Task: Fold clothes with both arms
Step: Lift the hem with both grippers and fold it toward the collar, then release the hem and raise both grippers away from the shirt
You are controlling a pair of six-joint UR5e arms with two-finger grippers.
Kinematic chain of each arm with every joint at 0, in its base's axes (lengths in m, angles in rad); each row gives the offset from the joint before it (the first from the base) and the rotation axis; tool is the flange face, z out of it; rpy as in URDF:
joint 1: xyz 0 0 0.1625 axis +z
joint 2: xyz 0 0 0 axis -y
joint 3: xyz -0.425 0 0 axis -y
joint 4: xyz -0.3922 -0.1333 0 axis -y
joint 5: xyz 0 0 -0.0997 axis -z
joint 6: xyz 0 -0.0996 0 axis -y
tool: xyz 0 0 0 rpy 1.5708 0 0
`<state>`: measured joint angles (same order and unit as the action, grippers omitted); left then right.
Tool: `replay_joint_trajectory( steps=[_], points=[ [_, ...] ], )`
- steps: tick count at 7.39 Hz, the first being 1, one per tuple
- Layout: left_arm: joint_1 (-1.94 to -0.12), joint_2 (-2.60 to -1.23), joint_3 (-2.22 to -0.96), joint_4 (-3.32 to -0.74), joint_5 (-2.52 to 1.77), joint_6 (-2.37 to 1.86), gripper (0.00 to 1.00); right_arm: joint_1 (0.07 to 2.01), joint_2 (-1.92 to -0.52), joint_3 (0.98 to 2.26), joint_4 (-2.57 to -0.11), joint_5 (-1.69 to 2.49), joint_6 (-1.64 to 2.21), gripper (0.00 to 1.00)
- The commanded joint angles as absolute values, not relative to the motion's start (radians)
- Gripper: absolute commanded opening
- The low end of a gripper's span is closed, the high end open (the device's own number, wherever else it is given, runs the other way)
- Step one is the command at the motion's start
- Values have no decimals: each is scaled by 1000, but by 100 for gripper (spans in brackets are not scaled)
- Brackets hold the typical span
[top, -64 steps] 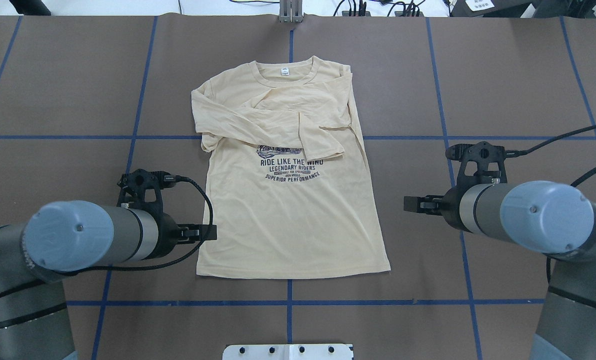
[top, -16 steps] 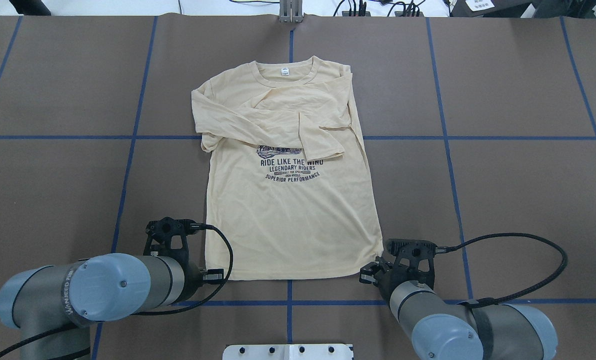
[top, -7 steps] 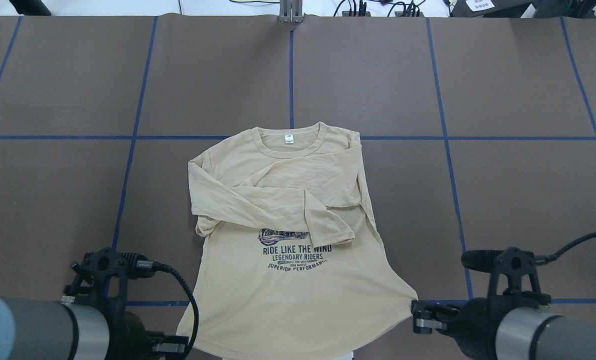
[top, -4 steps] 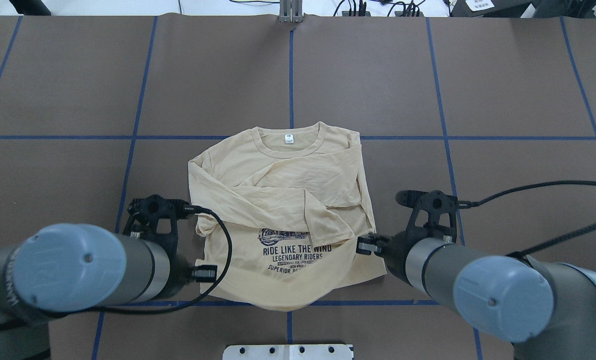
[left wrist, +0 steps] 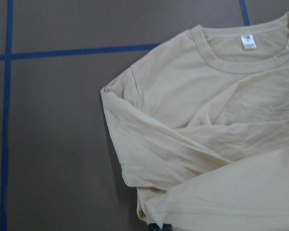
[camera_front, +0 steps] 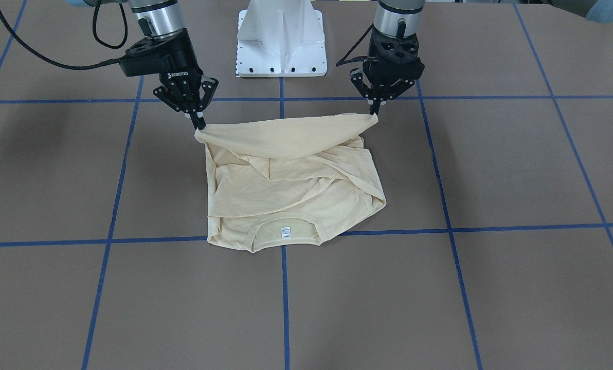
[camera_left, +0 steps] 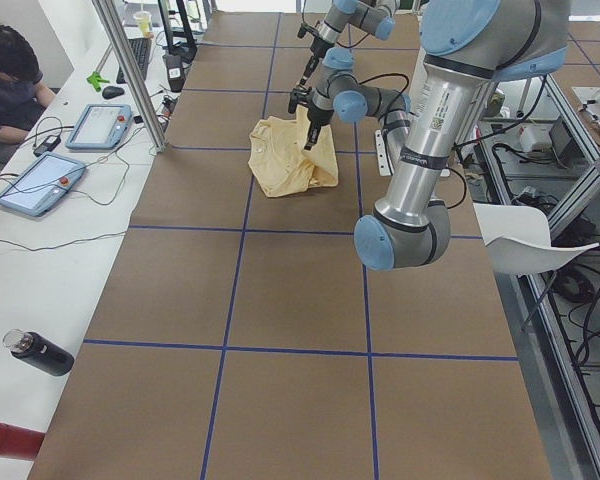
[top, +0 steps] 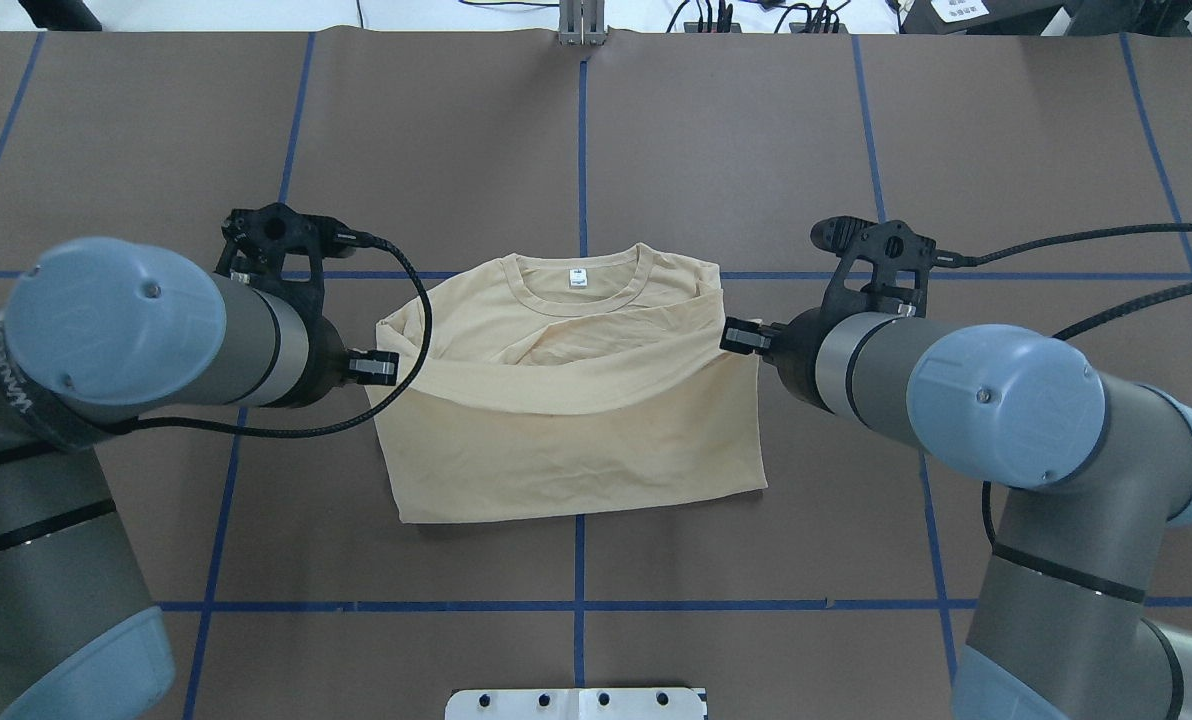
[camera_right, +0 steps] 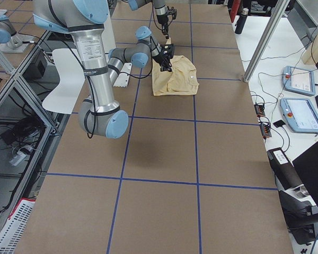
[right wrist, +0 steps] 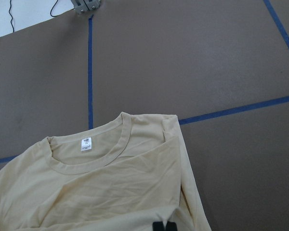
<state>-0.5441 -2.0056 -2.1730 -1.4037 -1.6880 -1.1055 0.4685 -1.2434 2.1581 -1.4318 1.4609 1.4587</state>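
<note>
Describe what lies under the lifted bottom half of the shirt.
Under the lifted half, crossed sleeves show partly on the shirt's chest. Whatever lies further under it, near the fold, is covered and cannot be seen.

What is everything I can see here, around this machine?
shirt: one, pale cream-yellow, mid-table, hem held up above the sleeves.
table: one, brown cover, under the shirt.
tape lines: several, blue, a grid across the table.
base: one, white, at the table's edge between the arms.
bench: one, white, along the table's far side.
tablets: two, grey-framed, on the bench.
bottles: two, one black and one red, on the bench.
person: one, dark top, seated at the bench.
arms: two, silver-grey with light blue caps; left arm and right arm flank the shirt.
hands: two, black; left hand and right hand each shut on a hem corner.
</note>
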Motion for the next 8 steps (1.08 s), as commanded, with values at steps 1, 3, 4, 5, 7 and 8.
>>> replay_joint_trajectory(
  steps=[1,3,4,5,7,8],
  points=[
    [-586,-2051,-2102,-1411,-1687,-1068,0,515,-1186,2056,-1427,1482,1442,0],
    [-606,-2069,-1886,-1608,-1683,-1066,0,537,-1131,1895,-1404,1479,1416,0],
    [-620,-2071,-1777,-1725,-1681,-1059,0,544,-1118,1805,-1312,1474,1416,0],
    [-635,-2082,-1703,-1797,-1681,-1055,0,561,-1099,1722,-1239,1474,1402,0],
    [-653,-2094,-1655,-1828,-1683,-1016,0,603,-1086,1704,-1229,1488,1361,0],
    [-658,-2094,-1655,-1829,-1683,-1015,0,621,-1086,1704,-1229,1511,1361,3]
  ],
)
